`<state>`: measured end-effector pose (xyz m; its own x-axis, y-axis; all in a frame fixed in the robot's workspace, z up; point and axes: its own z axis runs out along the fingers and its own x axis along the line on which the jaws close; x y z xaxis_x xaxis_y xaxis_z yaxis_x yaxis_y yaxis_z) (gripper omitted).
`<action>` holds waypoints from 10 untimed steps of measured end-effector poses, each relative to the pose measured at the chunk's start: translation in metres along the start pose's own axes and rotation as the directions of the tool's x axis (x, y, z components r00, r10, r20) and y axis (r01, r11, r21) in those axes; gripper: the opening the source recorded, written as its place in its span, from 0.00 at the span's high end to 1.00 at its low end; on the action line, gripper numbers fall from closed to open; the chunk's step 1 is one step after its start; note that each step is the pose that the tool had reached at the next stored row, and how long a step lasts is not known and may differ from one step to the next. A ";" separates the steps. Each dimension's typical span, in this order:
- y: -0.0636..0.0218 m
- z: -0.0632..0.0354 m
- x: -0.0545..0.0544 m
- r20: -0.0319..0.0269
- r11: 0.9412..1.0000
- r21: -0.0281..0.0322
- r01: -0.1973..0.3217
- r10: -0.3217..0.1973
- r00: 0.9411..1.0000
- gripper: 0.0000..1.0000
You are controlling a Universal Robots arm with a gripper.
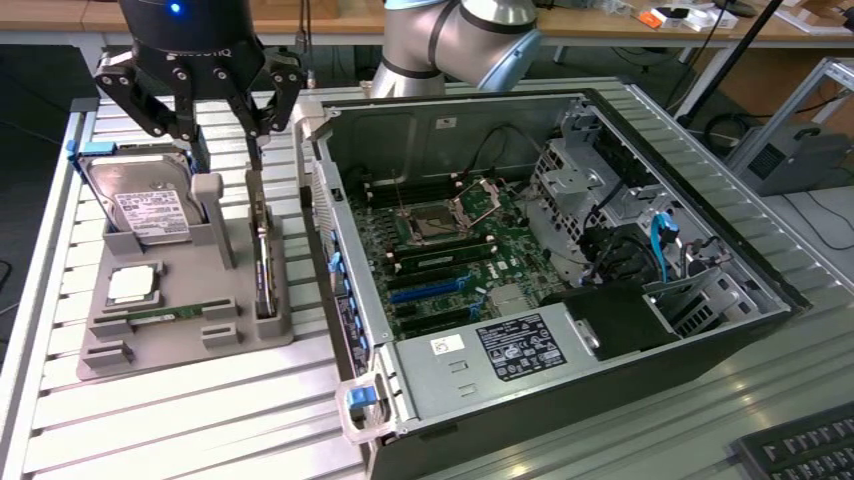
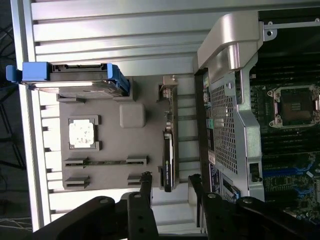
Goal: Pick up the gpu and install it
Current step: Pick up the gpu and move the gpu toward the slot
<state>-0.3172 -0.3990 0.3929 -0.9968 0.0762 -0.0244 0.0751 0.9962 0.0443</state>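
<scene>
The gpu [image 1: 268,262] is a thin dark card standing on edge in a slot on the grey holder tray [image 1: 180,345], on the side next to the computer case. My gripper [image 1: 224,140] hangs open above the tray, clear of the card. In the wrist view the gpu [image 2: 169,150] shows edge-on, with its metal bracket at the end away from the fingers. The gripper [image 2: 170,184] is lined up over the card's near end, one black fingertip [image 2: 145,181] on each side of its line. Nothing is between the fingers.
The tray also carries a silver hard drive [image 1: 147,205] in a blue carrier, a CPU [image 1: 134,285] and a green RAM stick [image 1: 154,318]. The open computer case [image 1: 747,300] with its motherboard [image 1: 441,255] lies at the exterior view's right. A keyboard [image 1: 801,452] sits at the corner.
</scene>
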 end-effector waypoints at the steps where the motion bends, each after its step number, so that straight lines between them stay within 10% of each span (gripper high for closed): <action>1: 0.0000 0.0000 0.000 0.000 1.000 0.000 0.000 0.000 1.000 0.52; 10: 0.0000 0.0007 0.000 0.000 1.000 0.000 0.000 0.000 1.000 0.52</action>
<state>-0.3172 -0.3989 0.3923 -0.9968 0.0762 -0.0245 0.0750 0.9962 0.0443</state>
